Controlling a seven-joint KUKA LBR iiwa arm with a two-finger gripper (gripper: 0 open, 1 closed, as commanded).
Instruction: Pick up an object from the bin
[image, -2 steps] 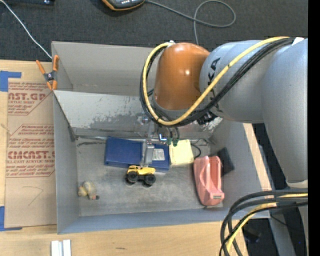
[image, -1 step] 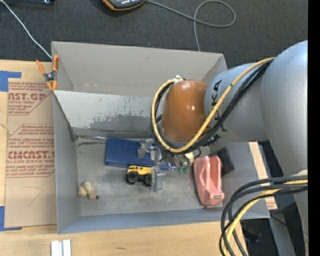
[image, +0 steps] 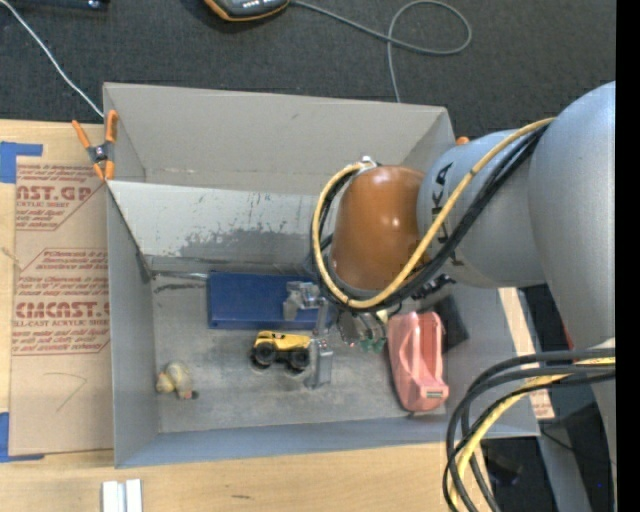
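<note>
Grey bin (image: 130, 300), its floor streaked paler. Inside: a plain blue box (image: 245, 300), a yellow truck (image: 280, 350) with black wheels, a pink pack (image: 418, 362), perhaps green-tipped, and a cream lump (image: 176, 380). The wrist cover (image: 375, 225) is orange-brown; its cables (image: 319, 235) are yellow and black.

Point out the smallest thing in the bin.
The pale beige lump near the bin's lower-left corner; the yellow toy car, blue block and pink piece are all clearly bigger.

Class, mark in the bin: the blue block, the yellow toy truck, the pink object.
blue block (image: 245, 300), camera view, centre of its top face.
yellow toy truck (image: 283, 344), camera view, on its yellow body.
pink object (image: 416, 355), camera view, middle of its upper side.
</note>
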